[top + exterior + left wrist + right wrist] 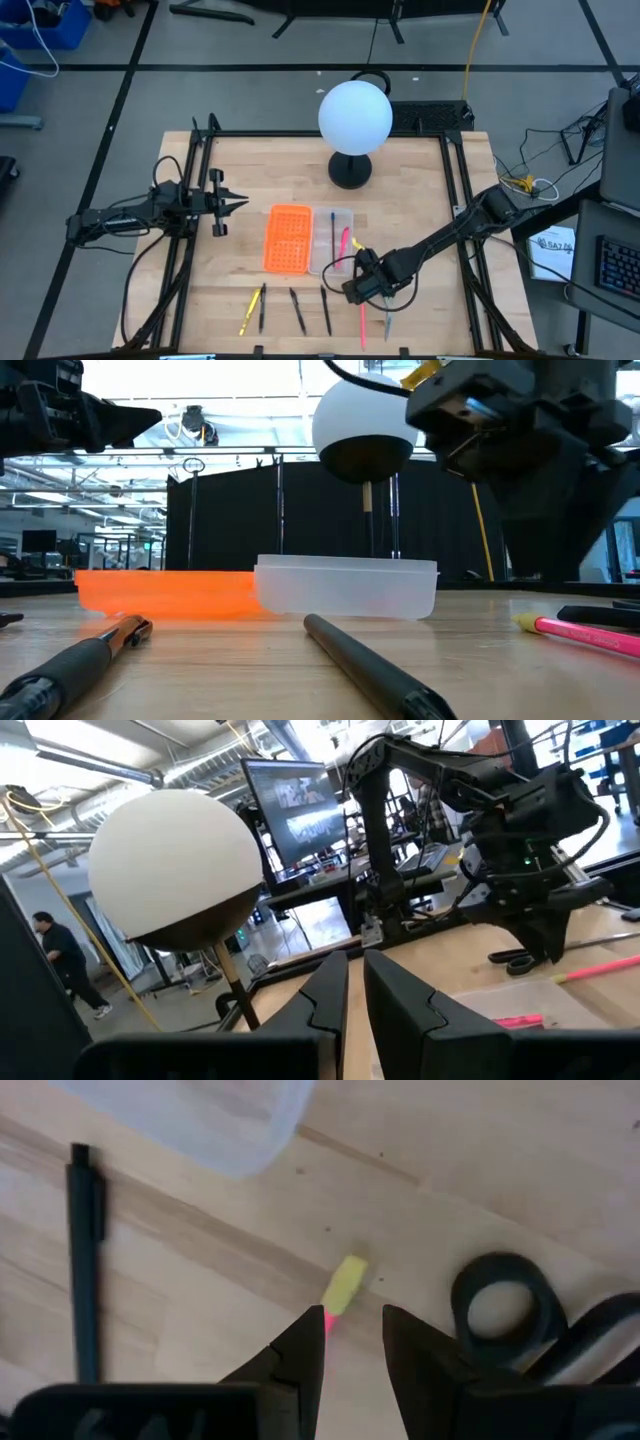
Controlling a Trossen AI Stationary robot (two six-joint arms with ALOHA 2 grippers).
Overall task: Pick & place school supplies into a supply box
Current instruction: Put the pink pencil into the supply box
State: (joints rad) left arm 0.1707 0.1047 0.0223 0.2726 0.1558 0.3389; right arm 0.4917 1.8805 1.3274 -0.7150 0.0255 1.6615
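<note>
My right gripper [360, 290] [352, 1345] points down, open, above a pink pen [362, 322] near the table's front edge. Its fingers stand over the pen's yellow end [346, 1285], and the pen lies flat on the wood [590, 632]. The clear supply box [333, 240] [345, 588] sits just beyond, with a dark pen and a pink pen lying in it. Black-handled scissors [388, 320] [497, 1305] lie beside the pink pen. My left gripper [235, 203] [352, 985] waits raised at the table's left, slightly open, with nothing in it.
An orange perforated tray [287, 238] lies against the supply box's left side. A yellow pencil [245, 312] and three black pens [297, 310] lie along the front edge. A white globe lamp [355, 115] stands at the back centre.
</note>
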